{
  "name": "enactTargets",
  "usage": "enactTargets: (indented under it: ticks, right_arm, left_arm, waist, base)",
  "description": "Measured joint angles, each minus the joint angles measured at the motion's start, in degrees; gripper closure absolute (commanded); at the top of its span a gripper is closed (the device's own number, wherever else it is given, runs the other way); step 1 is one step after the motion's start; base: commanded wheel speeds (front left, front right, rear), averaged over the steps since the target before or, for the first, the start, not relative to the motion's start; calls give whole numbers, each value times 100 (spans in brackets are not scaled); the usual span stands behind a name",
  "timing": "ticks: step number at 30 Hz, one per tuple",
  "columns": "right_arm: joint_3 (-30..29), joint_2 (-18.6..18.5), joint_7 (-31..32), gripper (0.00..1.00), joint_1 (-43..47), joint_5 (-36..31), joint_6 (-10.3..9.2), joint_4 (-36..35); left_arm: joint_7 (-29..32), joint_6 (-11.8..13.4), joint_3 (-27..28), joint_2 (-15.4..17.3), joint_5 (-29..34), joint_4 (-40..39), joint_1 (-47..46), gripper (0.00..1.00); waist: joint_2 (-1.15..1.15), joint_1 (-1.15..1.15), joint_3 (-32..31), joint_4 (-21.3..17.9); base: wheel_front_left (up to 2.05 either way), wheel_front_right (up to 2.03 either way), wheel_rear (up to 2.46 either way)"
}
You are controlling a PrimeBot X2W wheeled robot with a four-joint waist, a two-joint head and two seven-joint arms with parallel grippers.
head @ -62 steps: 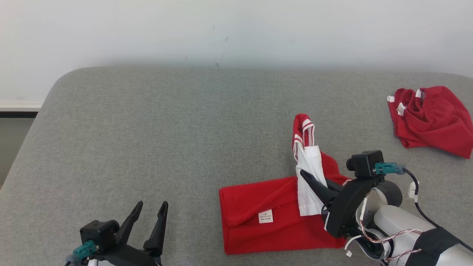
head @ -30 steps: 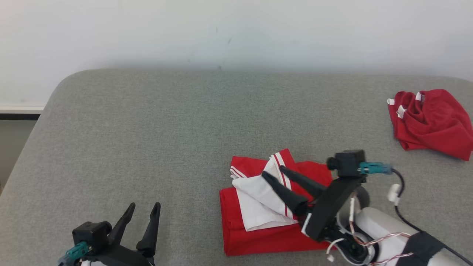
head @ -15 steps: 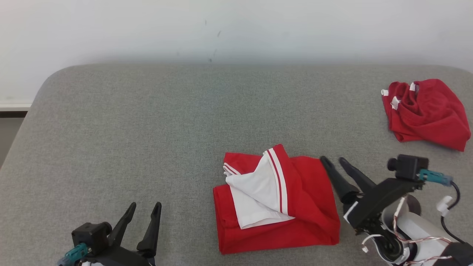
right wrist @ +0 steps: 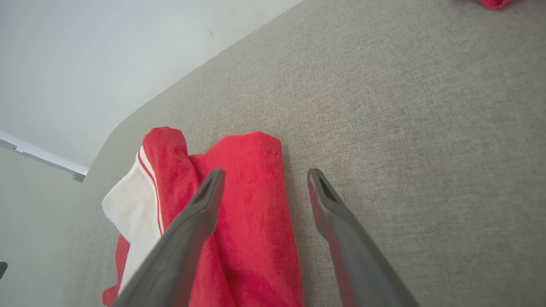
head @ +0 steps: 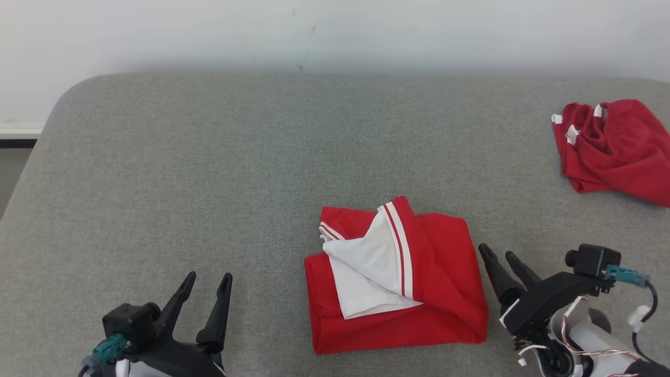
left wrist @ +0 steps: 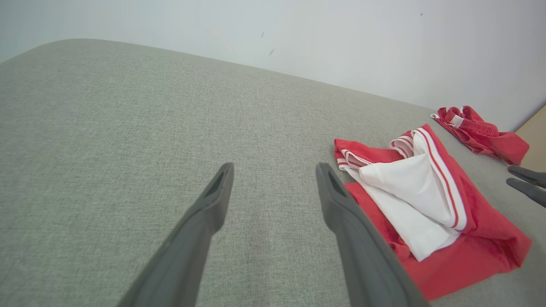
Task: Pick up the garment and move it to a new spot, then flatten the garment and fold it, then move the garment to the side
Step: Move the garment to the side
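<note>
The garment (head: 398, 277), red with a white panel and red-and-white striped trim, lies folded into a rough rectangle on the grey surface near the front middle; it also appears as the garment (left wrist: 426, 200) and the garment (right wrist: 239, 213). My right gripper (head: 497, 255) stands open just right of its right edge, holding nothing; in its wrist view the right gripper (right wrist: 264, 175) frames that edge. At the lower left my left gripper (head: 208, 276) is open and empty, well clear of the cloth, its fingers (left wrist: 213, 200) spread over bare fabric.
A second crumpled red garment (head: 615, 149) lies at the far right, partly cut off by the picture's edge. The grey padded surface (head: 209, 173) has rounded corners, with a white wall behind it and a drop at its left edge.
My right gripper carried the raised sleeve leftward, laid it over the folded garment, let go and drew back to the right. The head camera shifted slightly. The left gripper stayed put.
</note>
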Motion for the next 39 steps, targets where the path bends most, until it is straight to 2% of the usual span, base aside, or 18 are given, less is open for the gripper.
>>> enactTargets:
  ticks: [9,17,23,24,25,26,27,35,39]
  right_arm:
    - [67,378,192,0,-218,149,151,636]
    - [93,536,480,0,-328,286,227,1261]
    - [78,698,691,0,-469,502,490,1512]
    - [78,725,720,39,-474,530,520,1566]
    - [69,746,743,39,-479,550,570,1606]
    - [62,765,765,63,-482,565,606,1641]
    - [57,779,786,100,-488,581,632,1677]
    - [37,973,825,100,-573,634,829,1960]
    - [31,1062,619,100,-774,541,967,1971]
  left_arm:
    - [0,-52,-27,1,14,-14,-122,0]
    - [0,-100,-19,3,44,21,-216,0]
    - [0,-100,2,21,44,42,-215,0]
    - [0,-100,4,21,44,45,-215,0]
    - [0,-100,9,21,44,51,-215,0]
    - [0,-100,13,21,44,56,-215,0]
    - [0,-100,16,21,44,59,-215,0]
    - [0,-102,25,22,44,88,-215,0]
    - [0,-102,25,15,44,166,-213,0]
  waist:
    - [0,0,136,138]
    - [0,0,229,306]
    - [0,-1,245,347]
    - [0,-1,244,350]
    - [0,-1,242,352]
    - [0,-1,240,352]
    - [0,-1,237,352]
    - [0,-1,212,323]
    - [0,-1,137,291]
  base:
    - [0,0,0]
    - [0,0,0]
    - [0,0,0]
    - [0,0,0]
    - [0,0,0]
    - [0,0,0]
    - [0,0,0]
    - [0,0,0]
    - [0,0,0]
